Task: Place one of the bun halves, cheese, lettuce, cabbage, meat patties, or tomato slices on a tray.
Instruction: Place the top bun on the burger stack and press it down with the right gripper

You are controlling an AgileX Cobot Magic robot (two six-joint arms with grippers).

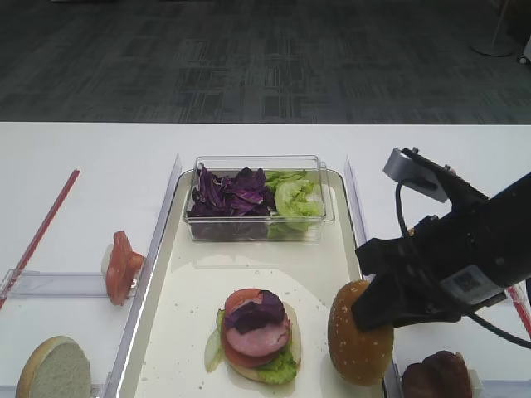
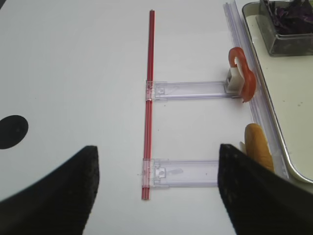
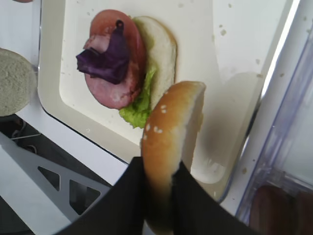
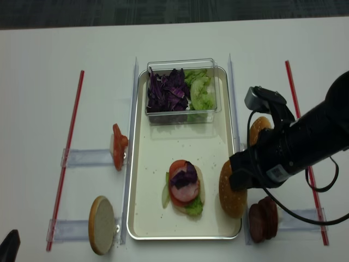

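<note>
My right gripper (image 3: pixel 161 181) is shut on a sesame bun half (image 3: pixel 168 142), held on edge above the right side of the cream tray (image 1: pixel 191 282). Beside it on the tray lies a stack (image 1: pixel 257 327) of pale bun, lettuce, tomato, meat and purple cabbage. Cabbage (image 1: pixel 228 192) and lettuce (image 1: pixel 294 199) fill a clear box (image 1: pixel 257 220) at the tray's far end. Meat patties (image 4: pixel 263 218) stand right of the tray, tomato slices (image 1: pixel 120 265) left of it. Cheese is out of view. My left gripper (image 2: pixel 156 181) hangs open over the white table, holding nothing.
A pale flat-faced bun half (image 1: pixel 54 369) stands at the near left. Another bun half (image 4: pixel 259 128) sits behind my right arm. Red sticks (image 2: pixel 149 98) and clear plastic holders (image 2: pixel 188 89) lie on the table on both sides of the tray.
</note>
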